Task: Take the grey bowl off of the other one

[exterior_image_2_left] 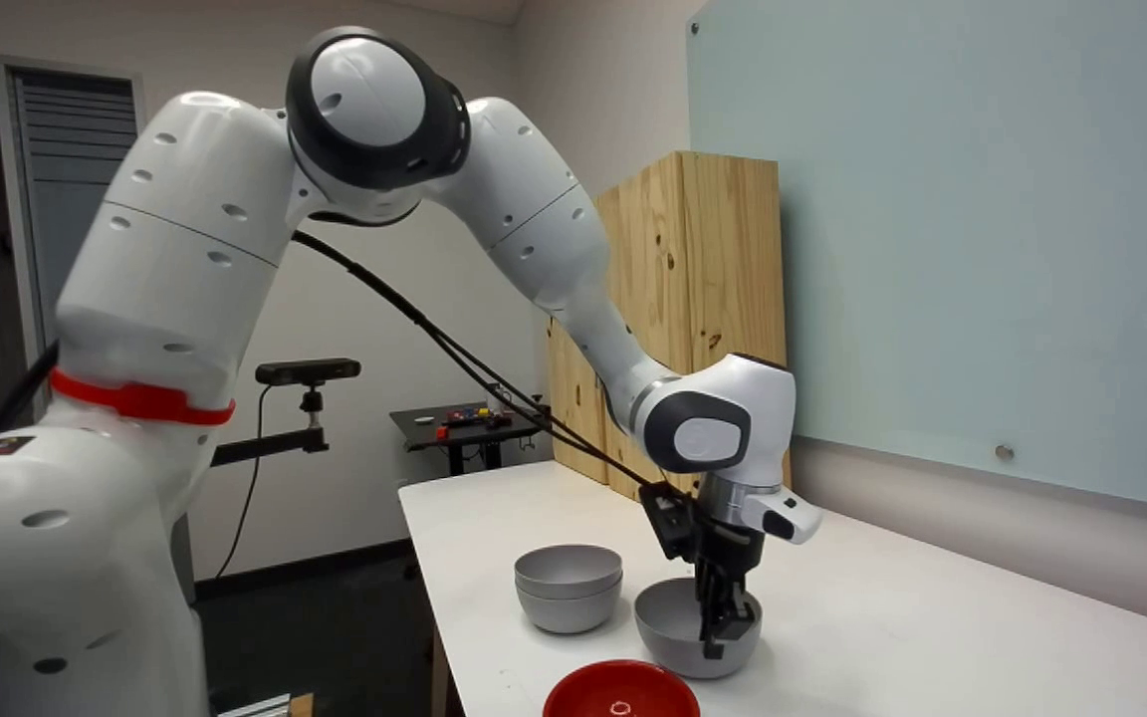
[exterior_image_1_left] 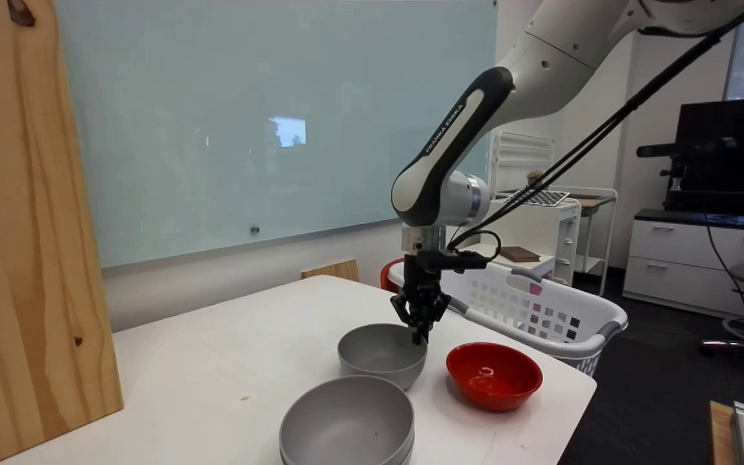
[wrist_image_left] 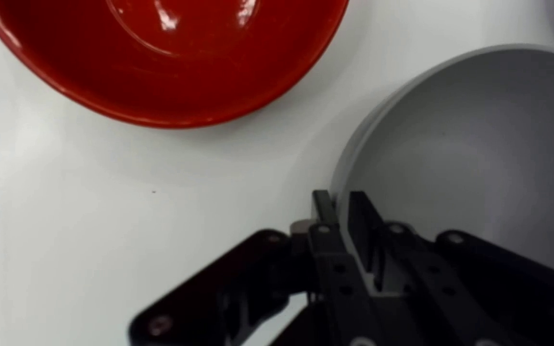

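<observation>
End effector (wrist_image_left: 340, 199) at rim of single grey bowl (exterior_image_1_left: 382, 354), one finger outside wall, one inside; gap narrow, cannot tell if clamped. Single grey bowl upright, farther in from corner of tabletop (exterior_image_1_left: 217, 368) than glossy red bowl (exterior_image_1_left: 493, 374). Upper grey bowl (exterior_image_2_left: 569, 570) nested in lower grey bowl (exterior_image_2_left: 571, 613), pair just beside single grey bowl, apart. White laundry basket (exterior_image_1_left: 504, 303) past tabletop edge.

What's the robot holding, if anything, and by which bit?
The gripper straddles the rim of the lone grey bowl, but whether it's squeezing can't be told.
</observation>
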`<action>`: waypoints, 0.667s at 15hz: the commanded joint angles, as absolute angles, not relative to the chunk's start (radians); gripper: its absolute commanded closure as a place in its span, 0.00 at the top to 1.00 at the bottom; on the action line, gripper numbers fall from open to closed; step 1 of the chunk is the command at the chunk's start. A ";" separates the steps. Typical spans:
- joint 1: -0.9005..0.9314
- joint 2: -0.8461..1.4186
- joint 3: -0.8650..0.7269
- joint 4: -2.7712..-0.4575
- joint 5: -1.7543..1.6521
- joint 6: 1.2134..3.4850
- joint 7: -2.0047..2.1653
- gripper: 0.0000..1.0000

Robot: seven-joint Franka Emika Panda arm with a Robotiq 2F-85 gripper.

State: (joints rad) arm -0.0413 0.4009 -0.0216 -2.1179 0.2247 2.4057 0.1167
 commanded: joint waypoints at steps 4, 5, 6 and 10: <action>-0.025 0.411 -0.014 -2.123 0.202 2.431 0.121 0.71; -0.019 0.409 -0.014 -2.121 0.198 2.423 0.126 0.77; -0.008 0.400 -0.015 -2.119 0.187 2.410 0.140 0.86; 0.044 0.345 -0.021 -2.107 0.124 2.354 0.217 1.00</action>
State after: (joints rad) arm 0.0048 0.3806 -0.0126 -2.1104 0.1815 2.3948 0.1457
